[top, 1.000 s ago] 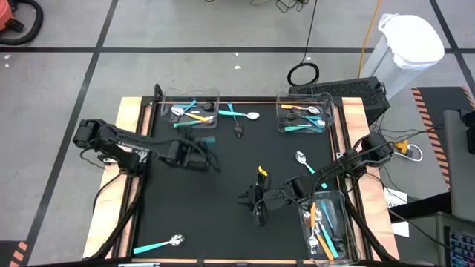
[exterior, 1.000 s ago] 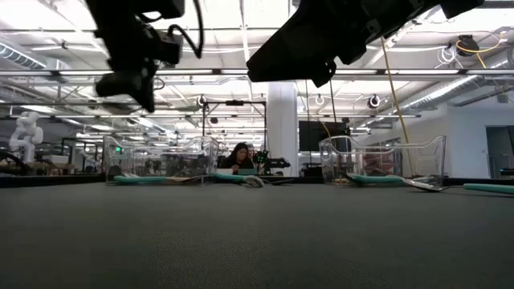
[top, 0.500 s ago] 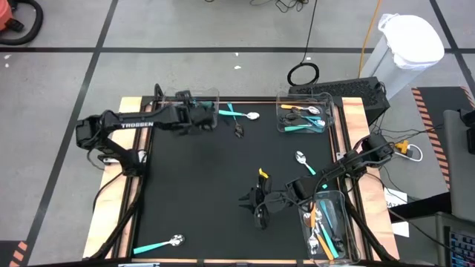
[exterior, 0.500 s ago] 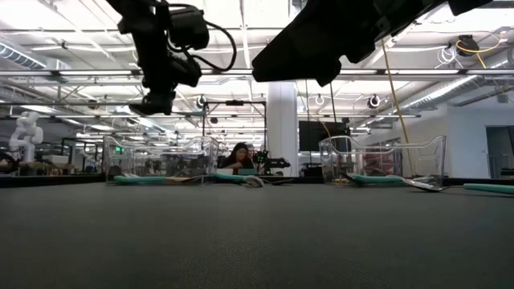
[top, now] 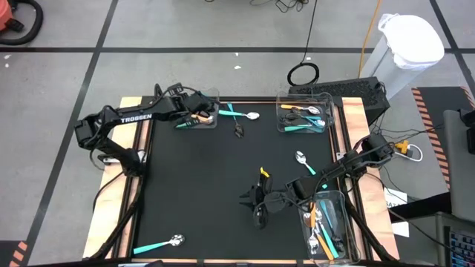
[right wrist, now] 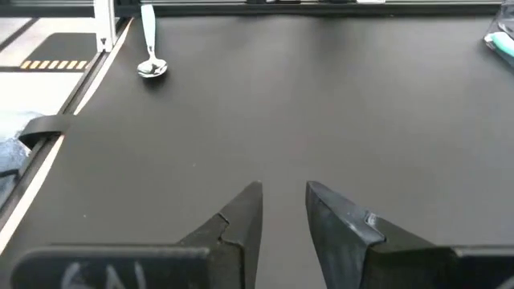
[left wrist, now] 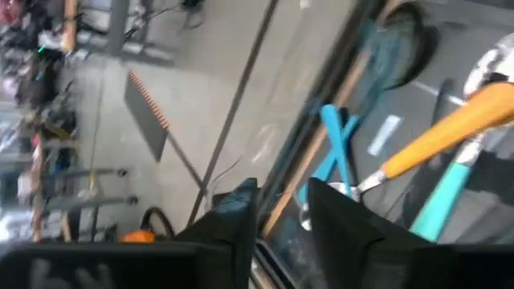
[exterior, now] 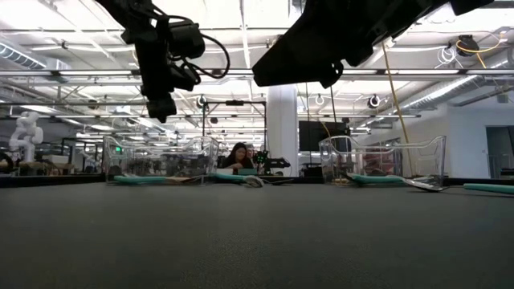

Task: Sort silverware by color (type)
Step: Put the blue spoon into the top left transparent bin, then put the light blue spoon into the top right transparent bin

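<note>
My left gripper (top: 199, 111) hangs open above the clear far-left bin (top: 211, 95). In the left wrist view its fingers (left wrist: 281, 209) stand a small gap apart with nothing between them, over an orange-handled utensil (left wrist: 450, 132) and teal-handled ones (left wrist: 341, 148) lying in that bin. My right gripper (top: 252, 204) hovers open over bare mat (right wrist: 283, 201) near the table's middle. Bare mat lies just beyond it on the far side. Loose on the mat are a spoon (top: 300, 157), teal-handled spoons (top: 239, 113), a dark utensil (top: 238, 131) and a teal-handled one (top: 159, 243).
A clear bin at the far right (top: 304, 113) and one at the near right (top: 326, 226) each hold several utensils. Wooden rails border the black mat (top: 200, 185). In the low view both arms hang above the mat (exterior: 161, 64), (exterior: 337, 40). A person sits far behind the table (exterior: 239, 156).
My left gripper has travelled from the mat's left-middle toward the far edge and now hangs over the far-left bin, its arm stretched out. The right arm has kept still.
</note>
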